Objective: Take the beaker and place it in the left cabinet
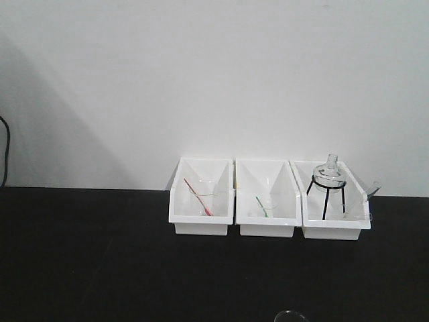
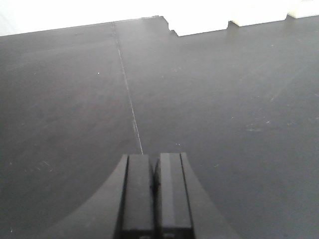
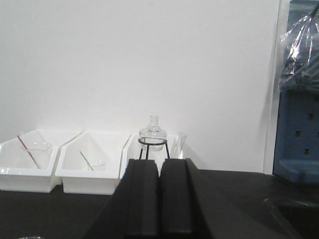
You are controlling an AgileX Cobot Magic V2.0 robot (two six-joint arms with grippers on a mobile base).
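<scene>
Beaker: only a curved clear rim shows at the bottom edge of the front view, so we take it for the beaker with some reserve. It stands on the black table, well in front of the row of white bins, roughly in line with the gap between the middle and right bins.

Handling: it is glass, so we judge it light, rigid, slick and breakable, with a thin wall and an open top. We think the best hold is across the body below the lip, jaws on opposite sides, with a moderate squeeze.

Appearance: colourless and transparent. We cannot read any marks here.

Left gripper: jaws pressed together, nothing between them, short of the bins.

Right gripper: likewise closed and empty, facing the bins.

Left cabinet: the leftmost of the three white bins.
</scene>
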